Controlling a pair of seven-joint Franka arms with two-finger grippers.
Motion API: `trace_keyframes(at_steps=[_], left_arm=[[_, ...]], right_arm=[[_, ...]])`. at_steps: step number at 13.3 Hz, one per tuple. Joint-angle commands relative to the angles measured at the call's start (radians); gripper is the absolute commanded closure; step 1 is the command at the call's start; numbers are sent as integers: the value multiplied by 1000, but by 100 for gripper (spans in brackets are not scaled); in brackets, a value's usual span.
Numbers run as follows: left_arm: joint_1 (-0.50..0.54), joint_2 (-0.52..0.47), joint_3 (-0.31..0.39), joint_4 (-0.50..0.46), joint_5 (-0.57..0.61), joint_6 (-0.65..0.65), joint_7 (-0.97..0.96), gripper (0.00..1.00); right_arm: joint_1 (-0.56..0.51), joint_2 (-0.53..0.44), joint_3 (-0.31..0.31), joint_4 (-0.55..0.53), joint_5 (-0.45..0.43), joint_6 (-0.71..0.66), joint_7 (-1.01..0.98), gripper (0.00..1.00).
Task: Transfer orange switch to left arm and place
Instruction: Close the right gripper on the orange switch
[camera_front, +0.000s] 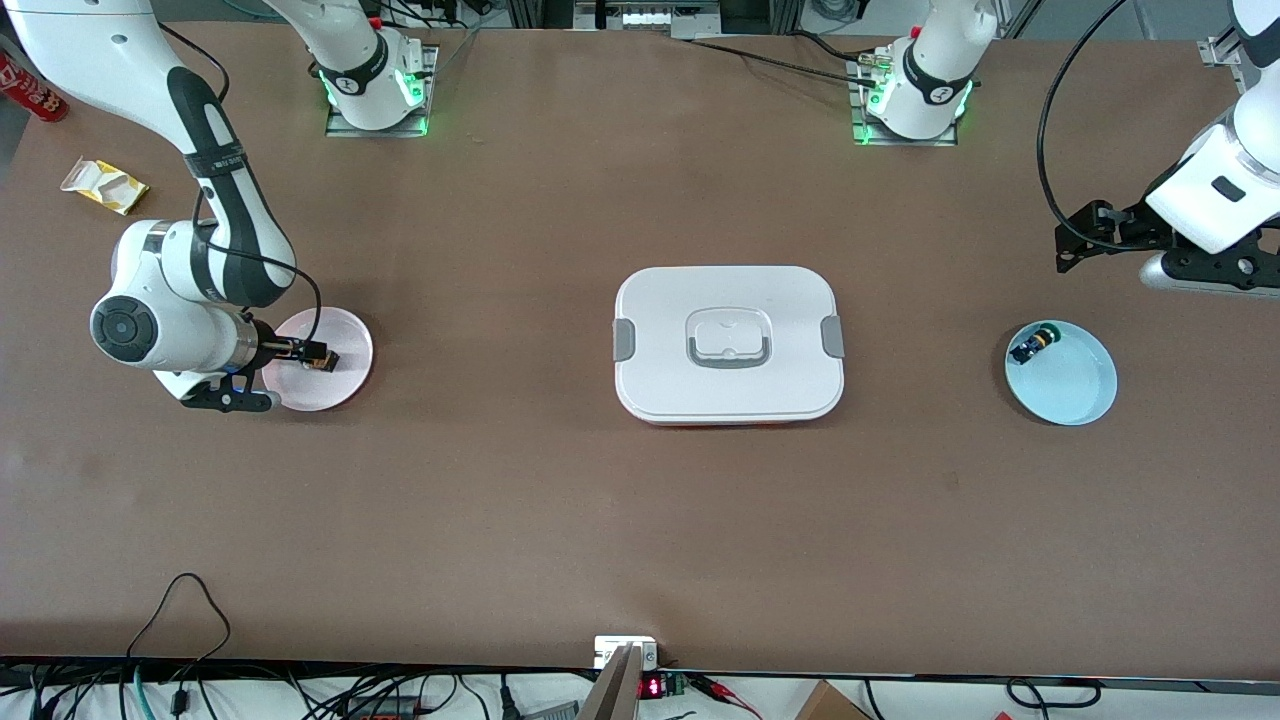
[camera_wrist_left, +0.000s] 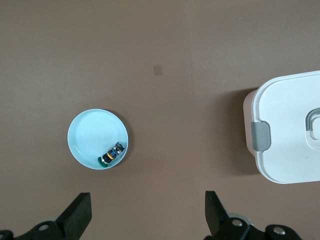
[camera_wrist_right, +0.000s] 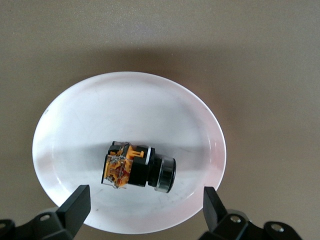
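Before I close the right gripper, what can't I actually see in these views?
- Front view: the orange switch on the pink plate is largely covered by the right gripper.
- Left gripper: the front view's edge cuts off the arm behind it.
- Blue switch in the blue plate: too small for detail.
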Motion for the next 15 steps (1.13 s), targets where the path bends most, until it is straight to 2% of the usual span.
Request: trace_keyframes(at_steps=[1,3,15], left_arm=[[4,11,-2,33,-15,-15,16,0],[6,14,-2,33,-15,-14,16,0],[4,14,-2,29,-15,-19,16,0]], right_arm=[[-2,3,6,-56,-27,71,31,0],[-1,8,6,-112,-27,174,43,0],[4,12,6,-123,-28,181,74,0]])
